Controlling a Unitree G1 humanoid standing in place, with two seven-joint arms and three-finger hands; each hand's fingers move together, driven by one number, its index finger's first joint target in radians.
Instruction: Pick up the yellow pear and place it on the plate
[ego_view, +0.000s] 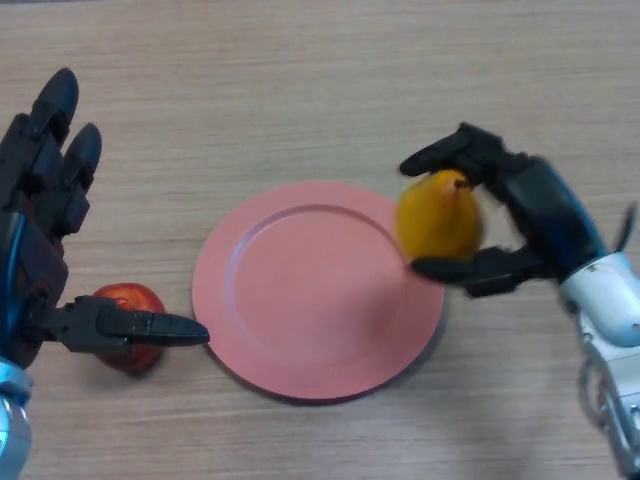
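The yellow pear (438, 222) is held in my right hand (520, 215), fingers over its top and thumb under it, at the right edge of the pink plate (300, 300). The pear overlaps the plate's right rim; it does not touch the plate. My left hand (45, 220) is open at the left of the table, fingers straight, thumb pointing toward the plate.
A red apple (128, 303) lies on the wooden table (300, 90) left of the plate, partly behind my left thumb.
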